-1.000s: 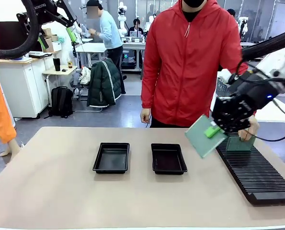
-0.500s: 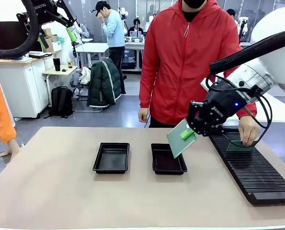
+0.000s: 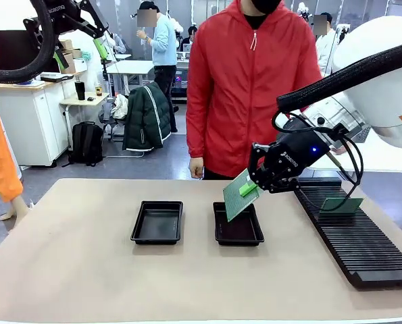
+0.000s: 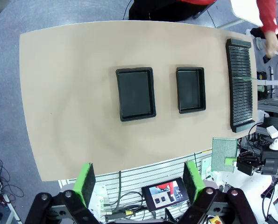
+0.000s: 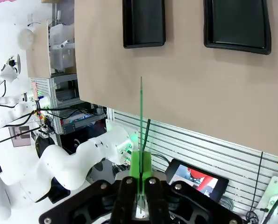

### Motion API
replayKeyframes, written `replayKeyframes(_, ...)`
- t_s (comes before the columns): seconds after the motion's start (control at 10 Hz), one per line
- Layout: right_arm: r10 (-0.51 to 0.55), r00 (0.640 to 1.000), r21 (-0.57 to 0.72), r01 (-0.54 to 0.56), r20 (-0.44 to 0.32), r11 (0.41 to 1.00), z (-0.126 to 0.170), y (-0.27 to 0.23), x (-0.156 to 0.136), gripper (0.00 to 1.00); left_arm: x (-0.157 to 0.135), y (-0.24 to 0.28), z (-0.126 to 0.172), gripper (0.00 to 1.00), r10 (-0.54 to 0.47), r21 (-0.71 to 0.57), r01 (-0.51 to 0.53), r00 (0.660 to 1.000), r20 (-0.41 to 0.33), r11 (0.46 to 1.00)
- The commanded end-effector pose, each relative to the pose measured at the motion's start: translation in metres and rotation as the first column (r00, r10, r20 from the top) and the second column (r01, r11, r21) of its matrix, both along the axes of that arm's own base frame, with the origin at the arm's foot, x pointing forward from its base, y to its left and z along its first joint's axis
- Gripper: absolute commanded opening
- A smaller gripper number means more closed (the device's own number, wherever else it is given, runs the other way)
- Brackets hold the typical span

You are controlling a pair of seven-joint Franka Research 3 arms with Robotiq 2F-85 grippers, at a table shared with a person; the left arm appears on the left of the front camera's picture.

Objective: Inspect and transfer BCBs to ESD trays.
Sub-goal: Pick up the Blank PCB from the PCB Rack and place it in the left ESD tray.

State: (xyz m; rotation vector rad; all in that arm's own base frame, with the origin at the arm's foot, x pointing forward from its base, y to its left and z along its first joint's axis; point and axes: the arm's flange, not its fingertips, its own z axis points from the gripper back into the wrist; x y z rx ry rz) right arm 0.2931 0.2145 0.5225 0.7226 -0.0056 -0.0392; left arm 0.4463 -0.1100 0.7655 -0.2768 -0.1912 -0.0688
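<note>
Front view: grips a BCB (image 3: 237, 199) by its upper end in the right gripper (image 3: 249, 190), green pads clamped on it. Holds it in the air, tilted, long axis slanting from low left to high right, speckled face toward the camera, lower end over the far edge of the ESD tray (image 3: 238, 240) nearer the rack (image 3: 363, 250). Beside that, apart, the other tray (image 3: 157, 238). Farther right, a second board (image 3: 342, 205) standing in the rack's far slots. Close behind the held board, a person (image 3: 255, 88) in red. Left wrist view: holds the left gripper (image 4: 139, 182) spread wide, high above the table (image 4: 73, 116).
</note>
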Motion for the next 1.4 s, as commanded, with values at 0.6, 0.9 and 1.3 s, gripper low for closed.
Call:
replayKeyframes(0.6,0.005,1.0,-0.002,-0.005,-0.008,1.0,0.0,-0.002,-0.001,0.02,-0.001,0.001,0.0,1.0,0.001,0.0,-0.001,1.0,0.001,1.0)
replayKeyframes(0.9,-0.024,0.999,0.005,0.024,0.036,1.0,-0.004,0.011,0.012,0.02,-0.001,0.001,0.0,1.0,0.001,0.0,-0.001,1.0,0.001,1.0)
replayKeyframes(1.3,-0.031,0.996,0.037,0.028,0.083,0.999,-0.035,0.059,0.07,0.02,-0.001,0.001,0.0,1.0,0.001,0.0,-0.001,1.0,0.001,1.0)
